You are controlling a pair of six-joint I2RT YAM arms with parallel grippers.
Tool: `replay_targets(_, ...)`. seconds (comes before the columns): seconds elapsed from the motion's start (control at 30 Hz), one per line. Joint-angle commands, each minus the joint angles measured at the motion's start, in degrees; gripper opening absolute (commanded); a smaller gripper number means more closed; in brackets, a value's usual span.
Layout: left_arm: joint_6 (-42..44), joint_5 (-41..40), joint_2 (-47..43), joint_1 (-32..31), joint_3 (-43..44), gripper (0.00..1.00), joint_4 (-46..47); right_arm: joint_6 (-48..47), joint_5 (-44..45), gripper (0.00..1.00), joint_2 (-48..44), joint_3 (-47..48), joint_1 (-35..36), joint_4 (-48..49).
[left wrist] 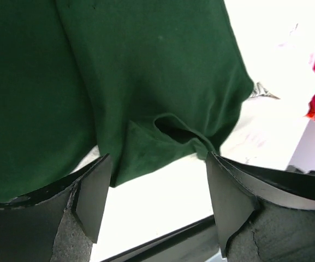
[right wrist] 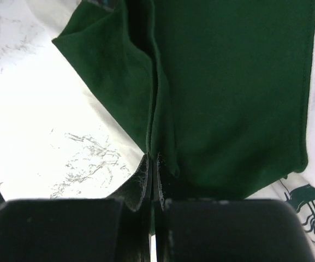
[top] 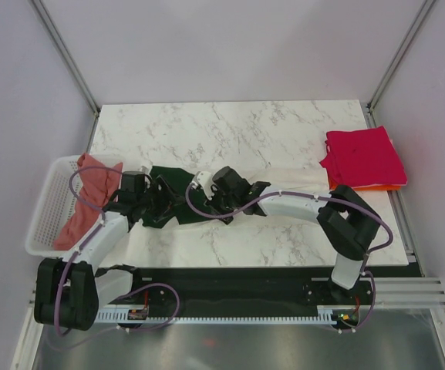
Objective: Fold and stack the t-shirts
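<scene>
A cream t-shirt with dark green sleeves lies across the middle of the table, its green sleeve bunched to the left. My right gripper is shut on a raised fold of that green sleeve; the cream body with its dark print shows at the lower right. My left gripper stands open over the sleeve's edge, with green cloth between its fingers. In the top view both grippers, left and right, meet at the sleeve. Folded magenta tees lie on an orange one at the far right.
A white lattice basket stands at the table's left edge with a salmon-pink tee draped in it, close beside my left arm. The marble table's near edge runs well clear of my left fingers.
</scene>
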Motion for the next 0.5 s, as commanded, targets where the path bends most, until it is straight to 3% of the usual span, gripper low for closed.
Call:
replay_targets(0.0, 8.1, 1.8, 1.7, 0.0, 2.2, 0.77, -0.3, 0.4, -10.1, 0.01, 1.1, 3.4, -2.3, -1.4)
replay_targets(0.3, 10.0, 3.4, 5.1, -0.6, 2.5, 0.80, 4.6, -0.9, -16.2, 0.11, 6.2, 9.5, -7.5, -6.6)
replay_targets(0.47, 10.3, 3.6, 6.7, -1.0, 2.0, 0.75, 7.6, -1.4, -18.6, 0.31, 8.3, 12.0, -11.5, -8.2)
